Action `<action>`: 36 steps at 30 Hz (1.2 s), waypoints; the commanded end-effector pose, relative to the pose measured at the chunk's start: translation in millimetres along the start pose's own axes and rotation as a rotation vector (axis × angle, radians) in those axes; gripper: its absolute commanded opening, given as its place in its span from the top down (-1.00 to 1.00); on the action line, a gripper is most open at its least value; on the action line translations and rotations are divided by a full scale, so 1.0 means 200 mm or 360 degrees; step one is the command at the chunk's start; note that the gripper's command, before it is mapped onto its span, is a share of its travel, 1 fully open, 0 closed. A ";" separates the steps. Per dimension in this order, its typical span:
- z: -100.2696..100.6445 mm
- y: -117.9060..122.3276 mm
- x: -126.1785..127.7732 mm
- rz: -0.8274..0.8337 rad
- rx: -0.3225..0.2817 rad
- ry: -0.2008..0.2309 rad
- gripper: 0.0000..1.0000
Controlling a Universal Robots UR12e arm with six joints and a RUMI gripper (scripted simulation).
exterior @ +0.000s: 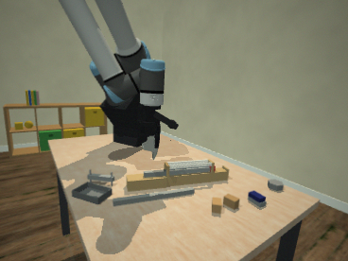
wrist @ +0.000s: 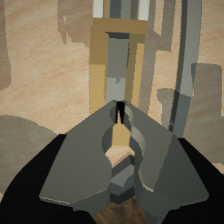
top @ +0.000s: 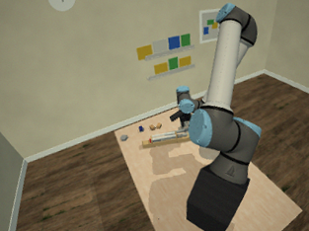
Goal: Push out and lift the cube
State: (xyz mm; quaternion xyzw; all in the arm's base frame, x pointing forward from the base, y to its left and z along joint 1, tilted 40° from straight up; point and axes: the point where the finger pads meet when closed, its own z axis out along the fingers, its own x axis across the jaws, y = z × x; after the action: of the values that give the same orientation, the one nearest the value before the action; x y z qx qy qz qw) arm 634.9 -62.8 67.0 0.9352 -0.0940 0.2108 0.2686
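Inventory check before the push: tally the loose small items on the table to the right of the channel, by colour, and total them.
Tan blocks: 2
Blue block: 1
Grey disc: 1
Total: 4

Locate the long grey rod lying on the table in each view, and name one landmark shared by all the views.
Top: not discernible; too small to tell.
Exterior: long grey rod lies lower centre, in front of the tan wooden channel.
Wrist: right side, running top to bottom.
Shared landmark: the tan channel.
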 end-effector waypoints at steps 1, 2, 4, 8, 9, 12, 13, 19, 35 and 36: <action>0.00 0.24 0.00 -0.0001 0.0003 0.0003 1.00; 0.00 0.27 0.00 -0.0001 0.0003 0.0004 1.00; -0.01 0.29 0.00 -0.0002 0.0002 0.0004 1.00; 0.03 0.29 0.00 -0.0002 0.0002 0.0004 1.00; 0.06 0.29 0.00 -0.0002 0.0002 0.0004 1.00; 0.15 0.29 0.00 -0.0002 0.0002 0.0004 1.00; 0.18 0.29 0.00 -0.0002 0.0002 0.0004 1.00; 0.22 0.29 0.00 -0.0002 0.0002 0.0004 1.00; 0.33 0.29 0.00 -0.0002 0.0002 0.0004 1.00; 0.34 0.29 0.00 -0.0002 0.0002 0.0004 1.00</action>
State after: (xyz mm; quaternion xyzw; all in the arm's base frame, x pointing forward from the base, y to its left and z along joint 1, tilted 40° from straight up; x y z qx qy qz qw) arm 638.6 -145.9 46.3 0.9353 -0.0931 0.2114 0.2682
